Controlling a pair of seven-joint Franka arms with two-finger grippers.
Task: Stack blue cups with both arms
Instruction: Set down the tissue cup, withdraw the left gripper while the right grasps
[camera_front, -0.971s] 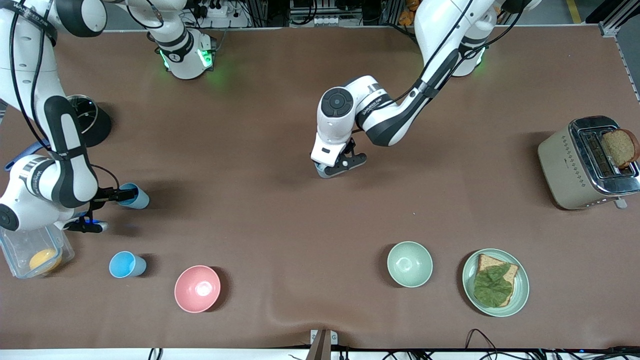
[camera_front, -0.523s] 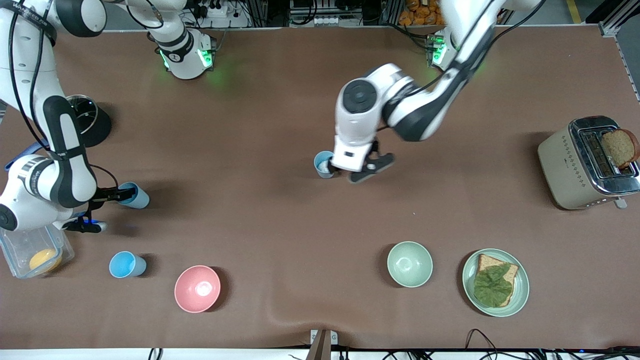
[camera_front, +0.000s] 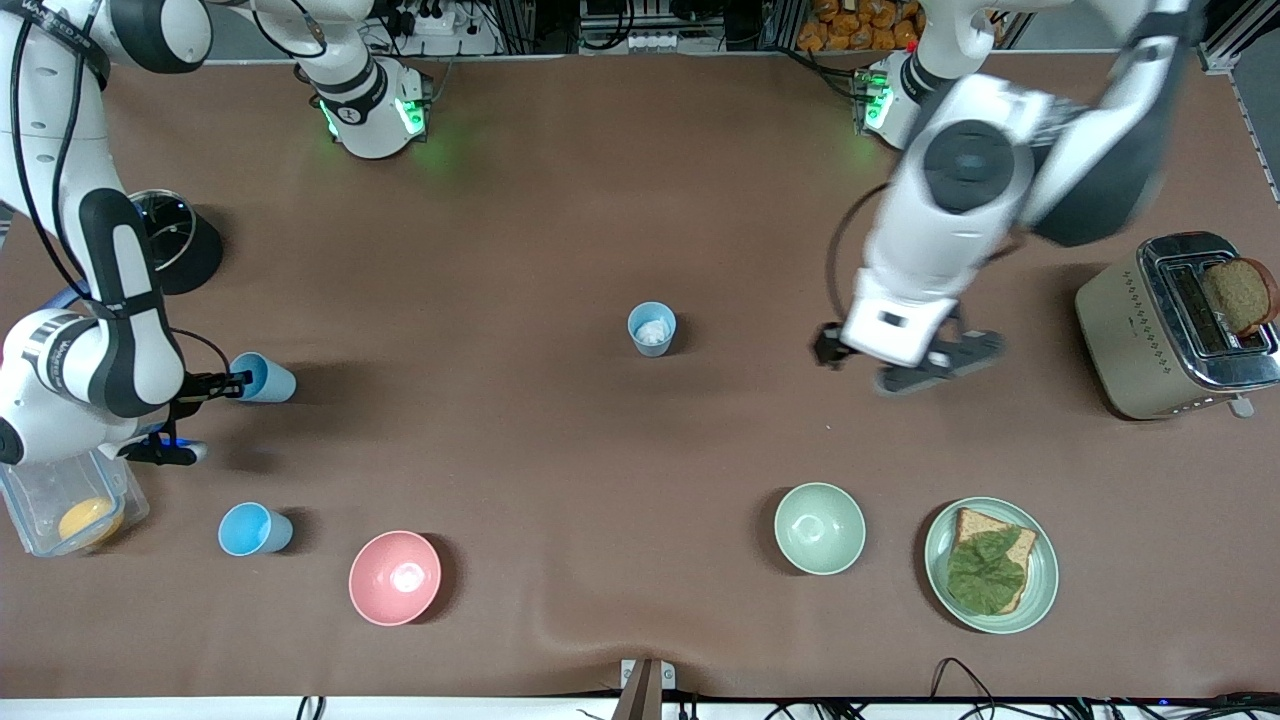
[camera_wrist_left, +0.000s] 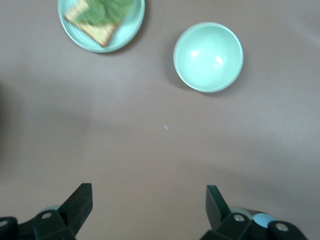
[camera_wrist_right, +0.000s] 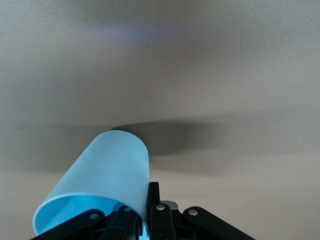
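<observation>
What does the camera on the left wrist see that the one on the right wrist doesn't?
Only the left wrist view shows the pale green bowl, the plate with bread and lettuce, and the open left gripper over bare table.

Only the right wrist view shows a sky-blue cup, tilted and clamped at its rim by the right gripper.

Both show the brown table cover.

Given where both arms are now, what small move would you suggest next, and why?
Probably carry the right end effector with its sky-blue cup toward the grey-blue cup, which stands alone and upright at mid-table. The left end effector is open, holds nothing, and is over bare table toward the toaster, so the path looks free.
</observation>
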